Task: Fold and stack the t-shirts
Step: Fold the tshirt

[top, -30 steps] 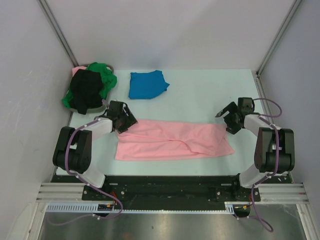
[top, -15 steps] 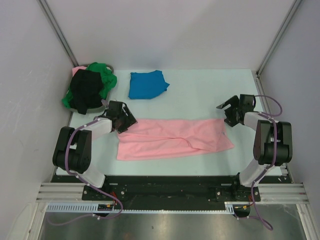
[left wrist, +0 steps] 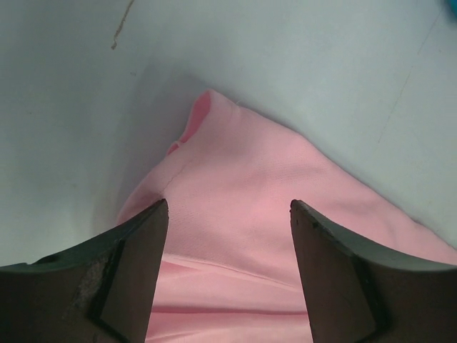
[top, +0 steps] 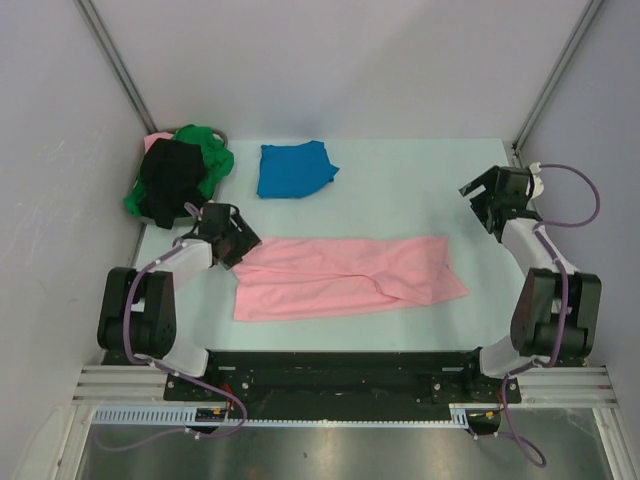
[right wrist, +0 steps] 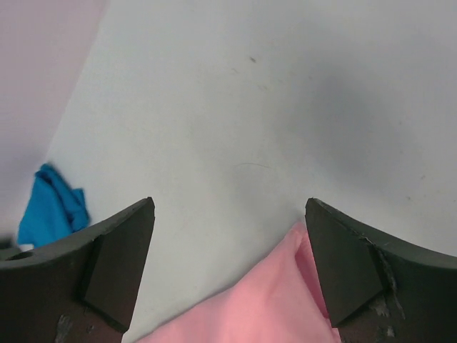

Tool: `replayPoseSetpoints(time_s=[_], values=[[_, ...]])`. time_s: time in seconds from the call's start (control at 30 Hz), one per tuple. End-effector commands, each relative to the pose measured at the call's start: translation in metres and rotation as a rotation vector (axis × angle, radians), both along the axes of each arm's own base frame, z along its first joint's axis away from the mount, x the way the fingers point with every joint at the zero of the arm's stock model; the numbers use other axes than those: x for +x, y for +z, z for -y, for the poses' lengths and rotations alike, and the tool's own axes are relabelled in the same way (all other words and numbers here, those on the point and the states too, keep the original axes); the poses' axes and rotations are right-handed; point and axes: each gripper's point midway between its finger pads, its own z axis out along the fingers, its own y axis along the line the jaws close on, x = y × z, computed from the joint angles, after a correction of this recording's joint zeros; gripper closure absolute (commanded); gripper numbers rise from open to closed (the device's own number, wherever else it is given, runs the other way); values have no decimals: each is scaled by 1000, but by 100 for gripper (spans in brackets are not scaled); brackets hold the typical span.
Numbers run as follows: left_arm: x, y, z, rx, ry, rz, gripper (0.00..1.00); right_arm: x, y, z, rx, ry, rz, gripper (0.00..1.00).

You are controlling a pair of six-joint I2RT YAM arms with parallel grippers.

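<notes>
- Closest to the arms is the light pink t-shirt (top: 345, 278). It's lying flat on the counter (top: 400, 190) as a long folded band running left to right, with a few creases toward its right end.
- The left tool (left wrist: 228, 207) sits at the far-left corner of that pink shirt. The fingers are spread wide apart with nothing pinched. In the wrist view the pink corner lies on the counter in the gap between them.
- The right tool (right wrist: 229, 206) is out over bare counter on the right side, a bit farther back than the shirt's right end and clear of it. Its fingers are apart too and it's holding nothing. Its own camera only catches a sliver of pink at the bottom edge.
- Farther back, left of centre, the bright blue t-shirt (top: 295, 168) sits folded into a compact, roughly square bundle, well apart from the pink one.
- In the far-left corner, the black t-shirt (top: 170, 180) is heaped on top of the green t-shirt (top: 212, 150). Both are crumpled in a grey basket (top: 224, 136), whose rim barely shows.
</notes>
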Motion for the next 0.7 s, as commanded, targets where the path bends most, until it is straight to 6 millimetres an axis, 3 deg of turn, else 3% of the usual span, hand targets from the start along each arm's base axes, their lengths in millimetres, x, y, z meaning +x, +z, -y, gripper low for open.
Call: replayPoseSetpoints(time_s=[0.0, 0.13, 0.2, 0.27, 0.43, 0.53, 0.67], values=[[1, 32, -1, -31, 38, 76, 25, -11, 67, -15, -78, 82, 103, 8], [-5, 59, 13, -110, -4, 140, 24, -25, 65, -64, 16, 264, 75, 8], [-13, 66, 17, -123, -15, 156, 25, -34, 60, -103, 41, 388, 54, 9], [-19, 69, 21, -118, -27, 169, 24, -39, 59, -125, 27, 459, 49, 9], [-35, 68, 22, -99, -47, 170, 24, -56, 58, -207, 7, 732, 60, 9], [-48, 65, 15, -48, -42, 145, 24, -63, 28, -214, -35, 732, -46, 9], [-56, 60, 14, -45, -50, 147, 24, -63, -7, -195, -53, 627, -151, 9]])
